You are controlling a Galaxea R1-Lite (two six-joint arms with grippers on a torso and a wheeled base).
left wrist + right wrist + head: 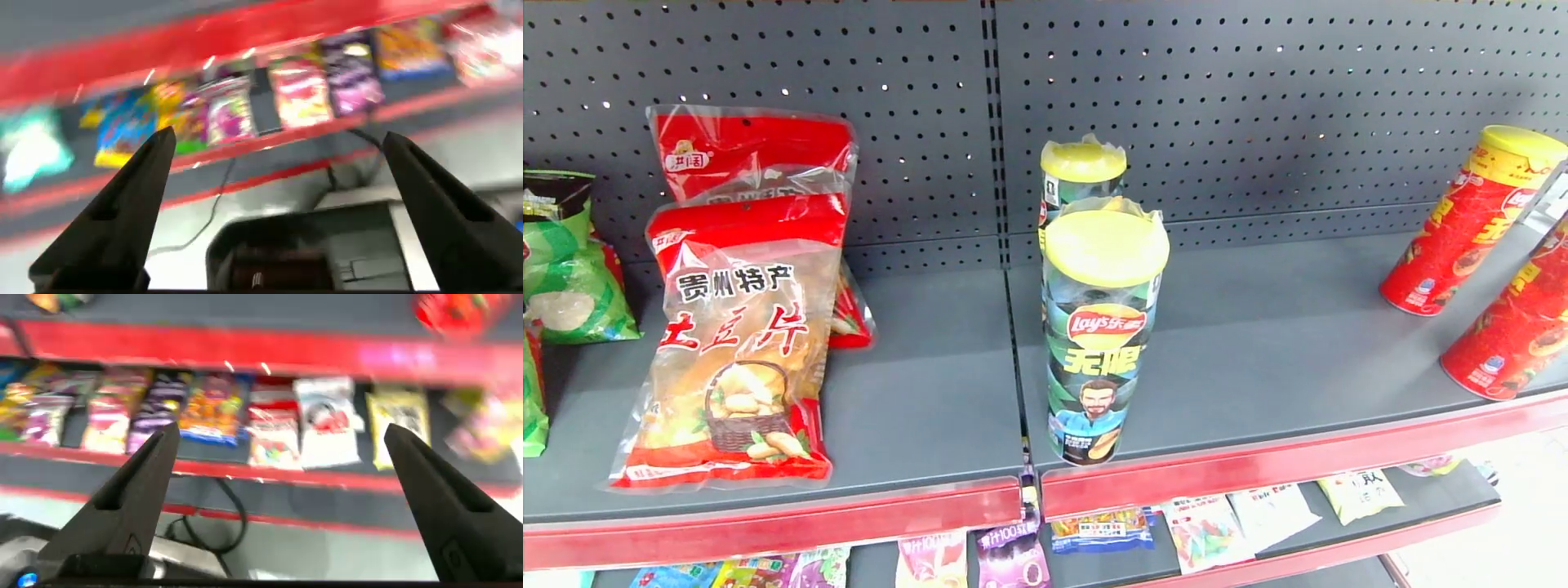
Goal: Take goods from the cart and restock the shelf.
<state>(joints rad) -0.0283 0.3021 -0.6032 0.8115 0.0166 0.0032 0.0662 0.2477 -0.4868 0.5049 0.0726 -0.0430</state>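
Stock on grey shelf [1258,343] with red front lip and pegboard back.

- Middle, near the lip: front can [1101,343], upright, yellow lid, loose clear wrap at the top, green-blue wall with a red-and-yellow logo and a drawn figure.
- Just behind it: rear can [1078,175], same kind, upright, mostly hidden.
- Left part: two red bags [739,351] with clear windows, leaning one before the other; beside them a green bag [564,269].
- Far right: two red cans [1470,220], upright, well apart from the green pair.
- Lower shelf [1421,494]: row of small packets [1201,531], mixed colours.
- Facing such packets: left gripper [279,137], jaws spread, nothing between.
- Likewise: right gripper [282,429], jaws spread and bare.
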